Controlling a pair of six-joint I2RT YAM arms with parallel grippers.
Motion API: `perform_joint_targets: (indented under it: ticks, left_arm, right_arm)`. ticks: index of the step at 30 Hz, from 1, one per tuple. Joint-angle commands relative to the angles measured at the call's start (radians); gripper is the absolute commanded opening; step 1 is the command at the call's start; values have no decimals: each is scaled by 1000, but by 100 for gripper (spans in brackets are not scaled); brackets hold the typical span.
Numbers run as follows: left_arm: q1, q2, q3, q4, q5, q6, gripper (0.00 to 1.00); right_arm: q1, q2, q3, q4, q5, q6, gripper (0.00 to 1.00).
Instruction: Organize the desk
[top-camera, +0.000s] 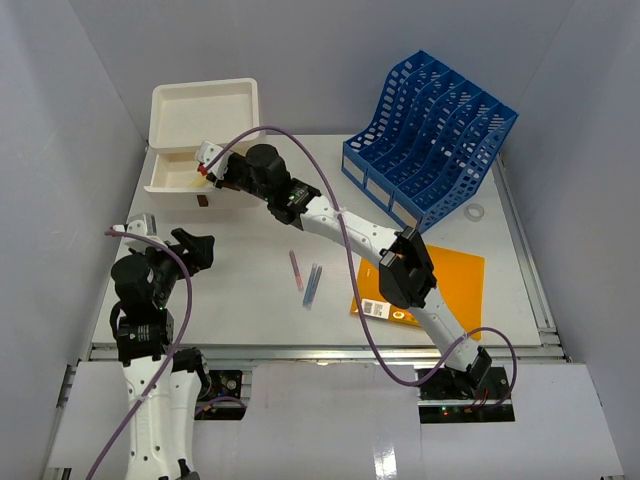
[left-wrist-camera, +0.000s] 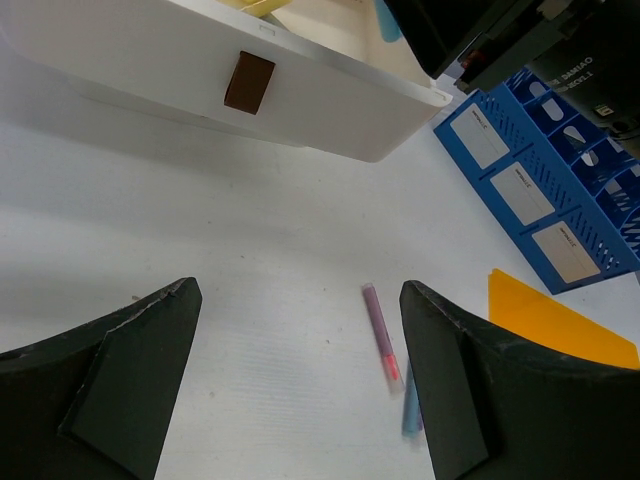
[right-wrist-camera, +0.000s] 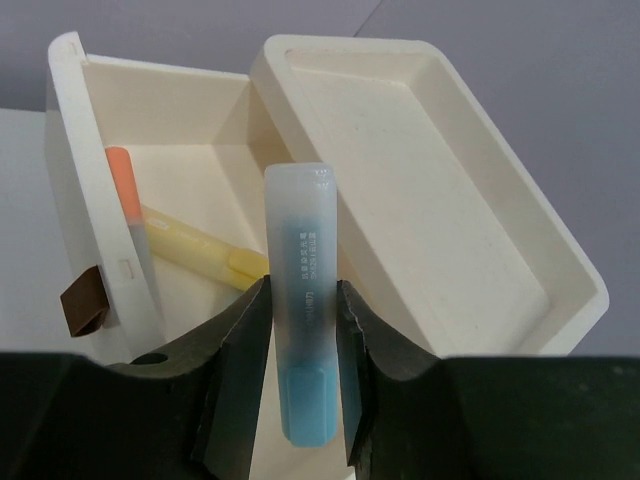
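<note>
Overall, in the top view the table (top-camera: 240, 310) spans the whole workspace under both arms. A box (top-camera: 168, 182) stands open at its far left, a rack (top-camera: 430, 140) at far right, and a folder (top-camera: 455, 280) lies near the right arm. A pink pen (top-camera: 296, 270) and blue pens (top-camera: 313, 284) lie loose at centre. The right end effector (top-camera: 208, 163) reaches over the box; the left end effector (top-camera: 196, 246) hangs over the table's left side.

Left wrist: jaws wide apart, nothing between them, facing the loose pens.

Right wrist: jaws clamped on a blue highlighter (right-wrist-camera: 300, 240) above the box, where a yellow marker (right-wrist-camera: 200, 248) and an orange marker (right-wrist-camera: 125, 185) already lie.

Judgement: partly done. The highlighter is unreleased; the pens, and probably the folder, remain outstanding.
</note>
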Motion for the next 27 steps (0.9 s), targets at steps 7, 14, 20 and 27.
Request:
perform_joint_targets:
  ticks: [7, 14, 20, 27]
  left_arm:
    - [7, 66, -25, 38, 83, -83, 86]
    - [6, 171, -176, 198, 184, -423, 53]
    - [6, 351, -194, 317, 181, -605, 20]
    - [7, 562, -56, 386, 68, -708, 10]
  right_arm:
    - [-61, -163, -6, 8, -134, 123, 83]
    - [-256, -479, -161, -366, -767, 150, 98]
    - [-416, -904, -777, -415, -1110, 38, 84]
    - [-462, -1212, -1321, -343, -1111, 35, 67]
